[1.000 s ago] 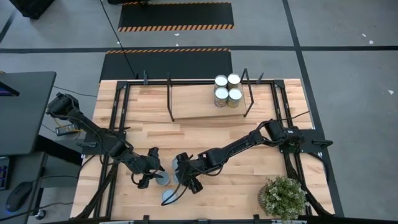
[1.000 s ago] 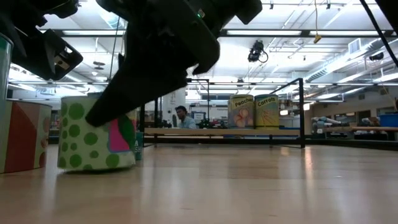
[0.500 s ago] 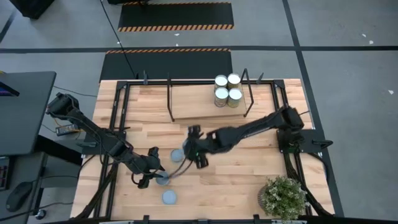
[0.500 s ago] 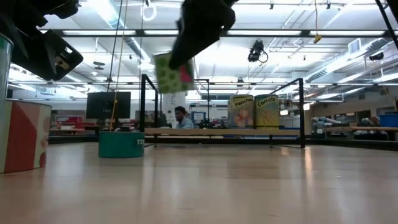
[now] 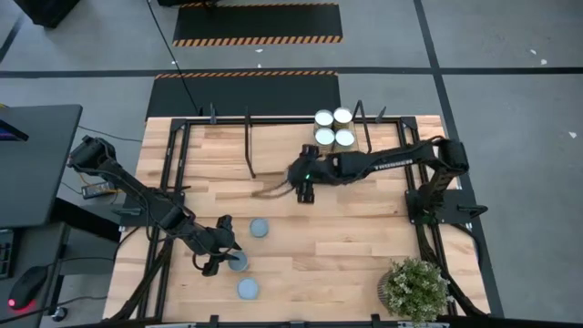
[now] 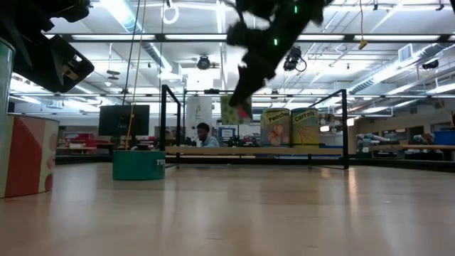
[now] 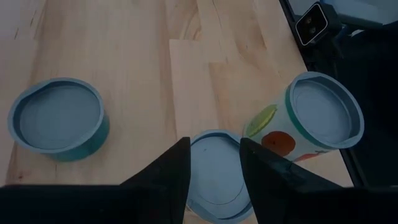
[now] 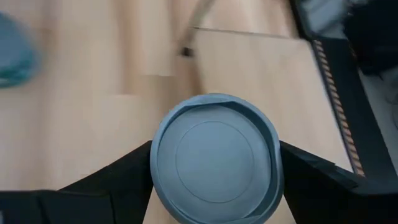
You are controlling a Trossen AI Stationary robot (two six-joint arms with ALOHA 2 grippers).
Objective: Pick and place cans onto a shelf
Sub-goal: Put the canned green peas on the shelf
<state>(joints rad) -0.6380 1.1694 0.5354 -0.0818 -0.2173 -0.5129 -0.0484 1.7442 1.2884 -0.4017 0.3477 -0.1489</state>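
Observation:
My right gripper is shut on a can with a green-and-pink label and a pale blue-grey top, high above the table at the front edge of the shelf. Several cans stand on the shelf's right end. My left gripper is low near the table's near left, partly open, with its fingers above a can. A short teal can and another can stand on the tabletop nearby. My right gripper pinches the can's side wall just below its rim between its two fingers, one on each side. The can is lifted clear of the table and tilted in the low view. My left gripper's fingers are above the can's top; whether they touch it I cannot tell.
Black metal uprights and rails frame the shelf and the table's edges. A bushy potted plant stands at the near right corner. A can with a red label stands close to the low camera. A person sits in the room beyond.
My right gripper has lifted the green-and-pink can off the near part of the table and carried it up, toward the far edge and the right, to the shelf's front edge. The can is now clear of the table and tilted.

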